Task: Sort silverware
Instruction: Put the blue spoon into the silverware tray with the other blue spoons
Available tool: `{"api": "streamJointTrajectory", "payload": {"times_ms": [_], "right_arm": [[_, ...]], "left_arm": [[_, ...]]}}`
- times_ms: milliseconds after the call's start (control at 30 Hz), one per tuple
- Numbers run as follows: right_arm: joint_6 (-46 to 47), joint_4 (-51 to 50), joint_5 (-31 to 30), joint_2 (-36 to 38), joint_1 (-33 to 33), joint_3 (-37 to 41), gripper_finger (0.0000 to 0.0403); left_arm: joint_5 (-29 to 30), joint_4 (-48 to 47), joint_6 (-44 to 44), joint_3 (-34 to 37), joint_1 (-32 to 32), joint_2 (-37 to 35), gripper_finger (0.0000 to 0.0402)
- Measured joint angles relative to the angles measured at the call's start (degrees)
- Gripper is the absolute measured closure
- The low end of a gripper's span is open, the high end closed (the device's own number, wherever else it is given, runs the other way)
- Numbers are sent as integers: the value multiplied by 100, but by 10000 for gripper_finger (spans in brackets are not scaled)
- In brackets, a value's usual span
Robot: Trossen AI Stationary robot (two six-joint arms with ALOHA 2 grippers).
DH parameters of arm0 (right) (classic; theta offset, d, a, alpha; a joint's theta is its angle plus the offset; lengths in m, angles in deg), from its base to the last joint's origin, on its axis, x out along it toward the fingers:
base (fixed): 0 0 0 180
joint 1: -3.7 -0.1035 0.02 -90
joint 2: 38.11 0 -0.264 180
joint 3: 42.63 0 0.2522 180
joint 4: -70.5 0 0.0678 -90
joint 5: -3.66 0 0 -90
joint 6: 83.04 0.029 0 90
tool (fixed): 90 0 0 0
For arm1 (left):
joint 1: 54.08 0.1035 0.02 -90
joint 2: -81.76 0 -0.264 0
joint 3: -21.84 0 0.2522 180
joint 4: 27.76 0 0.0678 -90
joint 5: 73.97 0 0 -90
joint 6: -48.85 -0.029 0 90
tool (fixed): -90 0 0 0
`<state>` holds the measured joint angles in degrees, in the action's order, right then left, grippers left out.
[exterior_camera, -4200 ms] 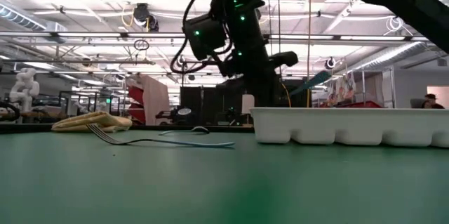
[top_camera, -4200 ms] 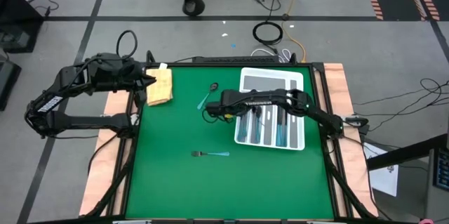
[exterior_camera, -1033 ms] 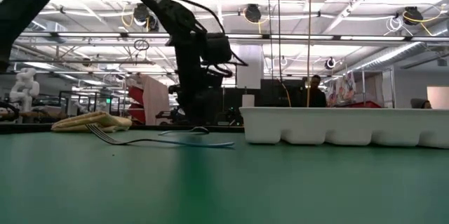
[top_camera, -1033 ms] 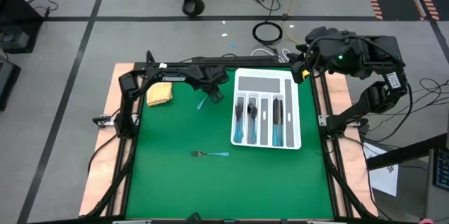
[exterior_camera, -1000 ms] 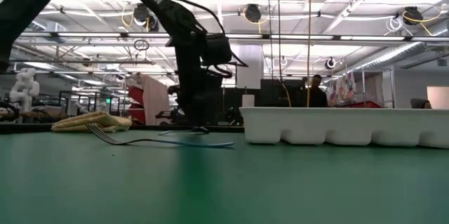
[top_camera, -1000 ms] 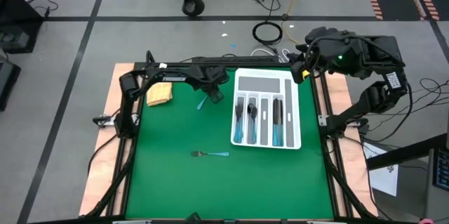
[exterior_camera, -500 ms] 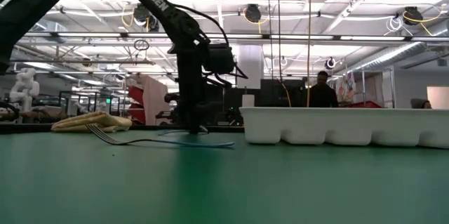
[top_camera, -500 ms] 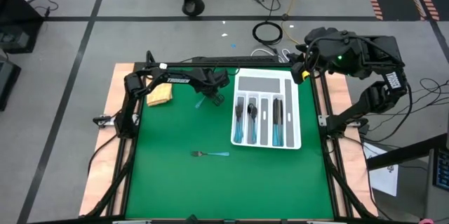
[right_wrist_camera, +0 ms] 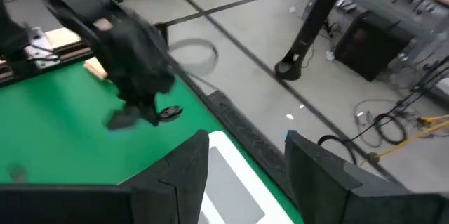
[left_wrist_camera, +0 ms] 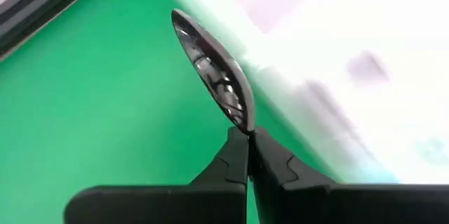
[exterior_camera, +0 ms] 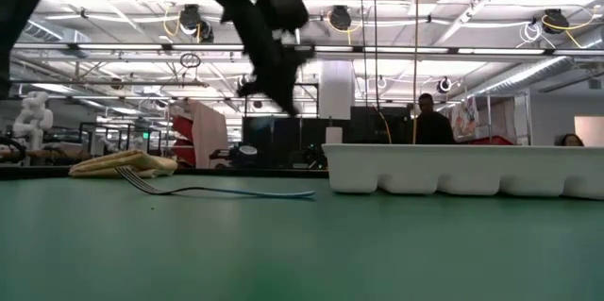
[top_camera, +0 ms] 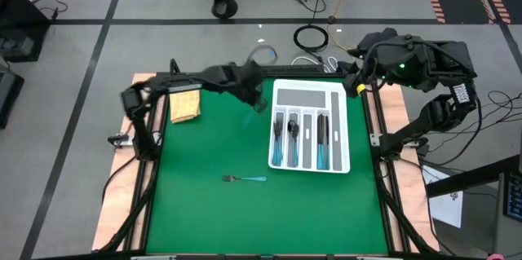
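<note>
With the left claw (left_wrist_camera: 248,155) clenched on the spoon (left_wrist_camera: 212,76), lifted just left of the tray (top_camera: 345,141) at upper centre, carry it level over the spoon slot before releasing.

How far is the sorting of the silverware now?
Done: several pieces lie in the white tray. In hand: the left pincer is shut on a spoon, lifted beside the tray. Left: one fork on the green mat. The right pincer waits open.
</note>
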<state>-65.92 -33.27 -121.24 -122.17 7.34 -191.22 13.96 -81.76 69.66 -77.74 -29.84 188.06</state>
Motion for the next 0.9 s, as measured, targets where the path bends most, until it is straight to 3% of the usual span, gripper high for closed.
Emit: {"api": "streamJointTrajectory", "payload": {"times_ms": [167, 367, 533, 667, 900], "right_arm": [[-54, 1, -282, 223, 1, 0, 229], [255, 0, -248, 601, 2, 0, 229], [347, 0, -232, 817, 2, 0, 229], [470, 0, -229, 901, 2, 0, 229], [621, 2, 68, 883, 2, 369, 229]], "left_arm": [[-2074, 1668, 656, 110, 61, -725, 399], [-3408, 3795, 1869, 506, -68, -815, 399], [-3712, 6429, 2991, 1522, -478, -762, 399], [-3505, 8791, 4087, 2376, -737, -632, 399], [-2256, 9002, 4627, 3107, -1136, -84, 399]]}}
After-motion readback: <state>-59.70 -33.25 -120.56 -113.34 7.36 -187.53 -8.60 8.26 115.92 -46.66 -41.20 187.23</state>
